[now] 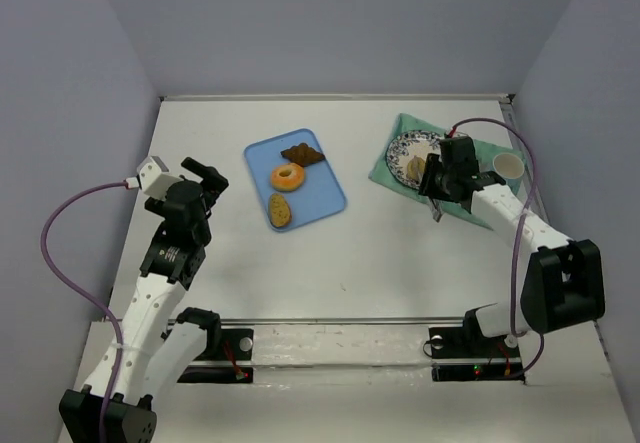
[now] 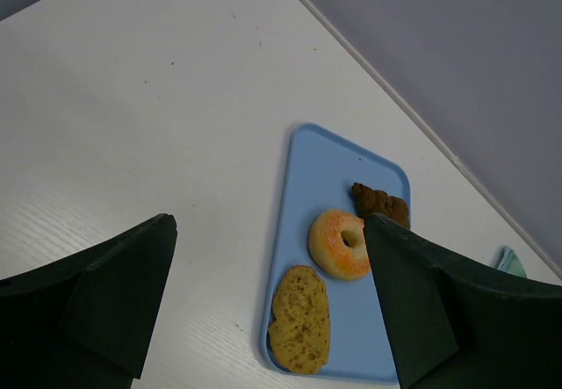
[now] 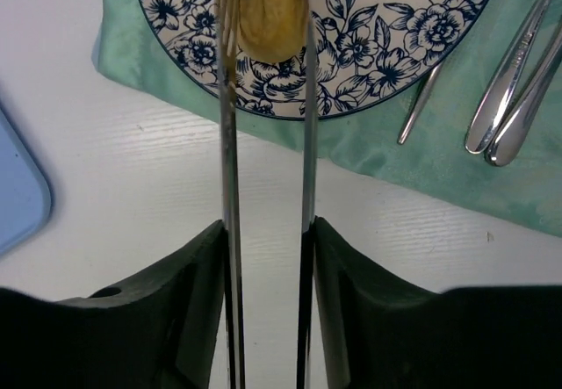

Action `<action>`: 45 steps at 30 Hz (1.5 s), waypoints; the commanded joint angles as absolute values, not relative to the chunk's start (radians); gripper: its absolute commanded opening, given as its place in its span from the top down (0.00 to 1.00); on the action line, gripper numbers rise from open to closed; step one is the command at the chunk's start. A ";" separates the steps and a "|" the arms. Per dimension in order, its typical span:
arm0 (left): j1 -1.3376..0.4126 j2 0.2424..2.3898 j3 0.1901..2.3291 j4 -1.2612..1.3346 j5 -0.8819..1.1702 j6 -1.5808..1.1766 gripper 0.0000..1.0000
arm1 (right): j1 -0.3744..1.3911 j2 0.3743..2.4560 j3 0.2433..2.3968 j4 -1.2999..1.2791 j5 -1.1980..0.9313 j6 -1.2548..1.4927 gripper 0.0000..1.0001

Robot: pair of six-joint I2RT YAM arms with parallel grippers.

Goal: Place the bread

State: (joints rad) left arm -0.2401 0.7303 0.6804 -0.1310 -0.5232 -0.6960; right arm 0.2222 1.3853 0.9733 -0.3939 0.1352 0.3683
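Squeezing tongs (image 3: pixel 230 169) with the right gripper (image 3: pixel 266 231) to pinch bread (image 3: pixel 272 11) just past its tips, over the plate (image 3: pixel 386 46), ready to set down, with left gripper (image 2: pixel 270 231) spread apart, empty.

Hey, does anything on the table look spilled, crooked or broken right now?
Nothing spilled or broken. The tray and the cloth both sit at an angle to the table edges, but their contents are tidy. The bread is clamped in tongs held by the right pincer, over the plate.
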 commanded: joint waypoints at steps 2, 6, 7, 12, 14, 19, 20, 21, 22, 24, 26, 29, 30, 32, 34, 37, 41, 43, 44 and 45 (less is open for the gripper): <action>-0.235 0.723 0.678 -0.091 -0.531 -0.692 0.01 | 0.212 1.404 1.054 -0.385 0.152 0.377 0.45; -0.235 0.719 0.678 -0.091 -0.531 -0.692 0.01 | 0.212 1.387 1.086 -0.408 0.166 0.371 0.39; -0.235 0.719 0.678 -0.092 -0.531 -0.692 0.01 | 0.212 1.379 1.092 -0.414 0.164 0.362 0.39; -0.235 0.716 0.675 -0.092 -0.529 -0.692 0.01 | 0.212 1.299 1.140 -0.425 0.160 0.315 0.38; -0.235 0.716 0.676 -0.092 -0.531 -0.692 0.01 | 0.212 1.278 1.155 -0.426 0.094 0.276 0.38; -0.235 0.716 0.675 -0.089 -0.528 -0.693 0.01 | 0.227 1.243 1.172 -0.413 -0.179 0.204 0.39; -0.235 0.719 0.676 -0.087 -0.526 -0.693 0.01 | 0.267 1.241 1.167 -0.405 -0.243 0.199 0.39; -0.235 0.721 0.676 -0.086 -0.525 -0.693 0.01 | 0.297 1.243 1.163 -0.397 -0.258 0.199 0.39; -0.235 0.722 0.678 -0.086 -0.525 -0.693 0.01 | 0.333 1.255 1.160 -0.388 -0.258 0.199 0.40; -0.235 0.727 0.678 -0.086 -0.522 -0.693 0.01 | 0.446 1.281 1.166 -0.384 -0.252 0.204 0.41; -0.235 0.729 0.678 -0.086 -0.519 -0.692 0.01 | 0.517 1.337 1.177 -0.379 -0.264 0.219 0.41; -0.235 0.730 0.673 -0.077 -0.511 -0.692 0.01 | 0.629 1.426 1.198 -0.353 -0.293 0.259 0.42; -0.235 0.730 0.672 -0.075 -0.508 -0.690 0.01 | 0.653 1.451 1.215 -0.348 -0.293 0.264 0.42; -0.235 0.730 0.672 -0.072 -0.500 -0.690 0.01 | 0.709 1.497 1.235 -0.341 -0.281 0.288 0.42; -0.235 0.730 0.669 -0.071 -0.496 -0.689 0.01 | 0.719 1.560 1.262 -0.338 -0.269 0.313 0.42; -0.235 0.730 0.669 -0.067 -0.491 -0.687 0.01 | 0.749 1.629 1.288 -0.328 -0.278 0.333 0.42; -0.235 0.723 0.666 -0.064 -0.492 -0.687 0.01 | 0.785 1.696 1.322 -0.327 -0.330 0.327 0.43; -0.235 0.721 0.667 -0.064 -0.491 -0.687 0.01 | 0.795 1.732 1.335 -0.325 -0.334 0.331 0.43; -0.235 0.718 0.666 -0.066 -0.492 -0.687 0.01 | 0.795 1.744 1.345 -0.327 -0.340 0.334 0.44; -0.235 0.719 0.666 -0.066 -0.492 -0.687 0.01 | 0.795 1.755 1.348 -0.327 -0.345 0.333 0.45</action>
